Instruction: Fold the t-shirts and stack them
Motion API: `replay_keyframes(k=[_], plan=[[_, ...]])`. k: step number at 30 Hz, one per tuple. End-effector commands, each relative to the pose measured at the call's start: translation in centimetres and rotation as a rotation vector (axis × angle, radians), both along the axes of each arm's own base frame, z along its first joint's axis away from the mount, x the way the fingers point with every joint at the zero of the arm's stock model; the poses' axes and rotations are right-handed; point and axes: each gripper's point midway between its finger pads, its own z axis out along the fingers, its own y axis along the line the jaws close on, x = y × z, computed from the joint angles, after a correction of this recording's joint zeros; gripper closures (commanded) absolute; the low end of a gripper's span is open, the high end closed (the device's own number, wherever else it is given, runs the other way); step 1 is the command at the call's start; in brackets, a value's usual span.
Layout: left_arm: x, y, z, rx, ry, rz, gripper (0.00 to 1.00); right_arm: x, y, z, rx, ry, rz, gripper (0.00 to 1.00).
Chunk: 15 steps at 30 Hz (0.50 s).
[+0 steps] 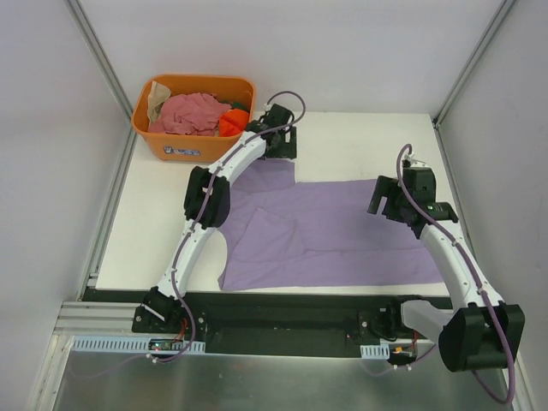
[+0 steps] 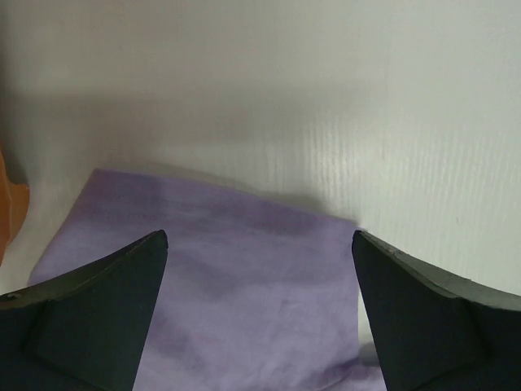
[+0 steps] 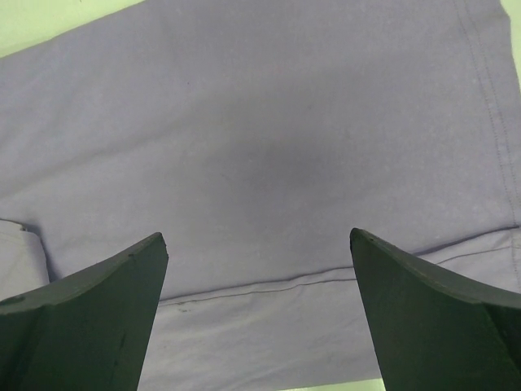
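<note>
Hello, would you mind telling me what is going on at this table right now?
Two arms are working on a purple shirt, which lies mostly flat on the table. The left tool hangs open over its far corner by the tub, and the right tool is open above its right part. Neither grips cloth. Other shirts sit in the tub.

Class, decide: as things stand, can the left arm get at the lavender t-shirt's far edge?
Probably yes. The left gripper hovers open right over that part of the lavender t-shirt, with nothing between.
</note>
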Motion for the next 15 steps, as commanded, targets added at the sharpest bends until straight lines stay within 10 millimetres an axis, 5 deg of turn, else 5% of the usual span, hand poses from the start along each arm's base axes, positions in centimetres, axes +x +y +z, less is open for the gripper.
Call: replay_keyframes(k=[1,9,15], plan=[[1.4,-0.2,0.0,-0.147,0.034,0.097,0.06,0.6,0.8,-0.5,0.042,0.001,0.022,0.04],[1.2,0.8,-3.2,-0.118,0.074,0.185,0.22,1.0,1.2,-1.3,0.067,0.020,0.027,0.04],[-0.8,1.0,-4.2,-0.077,0.135,0.209,0.33,1.1,1.8,-1.4,0.090,0.024,0.051,0.04]])
